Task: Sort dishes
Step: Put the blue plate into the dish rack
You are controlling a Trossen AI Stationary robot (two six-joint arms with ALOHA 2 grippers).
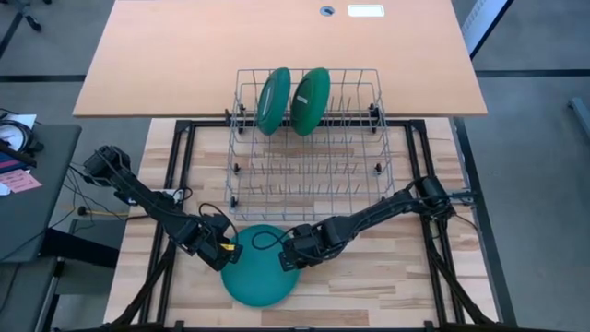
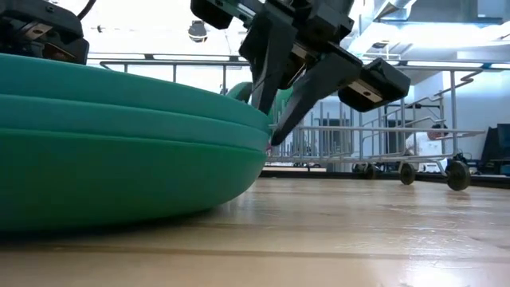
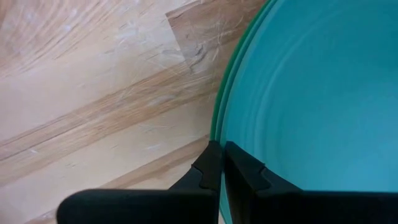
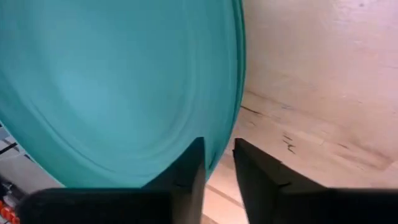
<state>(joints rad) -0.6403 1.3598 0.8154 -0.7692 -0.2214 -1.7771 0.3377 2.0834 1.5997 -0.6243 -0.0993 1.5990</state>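
Teal plates (image 1: 261,277), unlabelled, between left gripper (image 1: 224,255) and right gripper (image 1: 289,258).

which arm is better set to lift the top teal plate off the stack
Probably the right. The right gripper straddles the top teal plate's rim with parted fingers on the right-hand side. The left gripper sits nearly shut at the opposite rim.

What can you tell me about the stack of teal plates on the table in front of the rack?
The stack of teal plates lies flat on the wooden table, in front of the wire rack. The plates are round, shallow, matte and plastic-looking, their nested rims showing as layers. The left hand is shut at one edge, and the right hand straddles the opposite rim.
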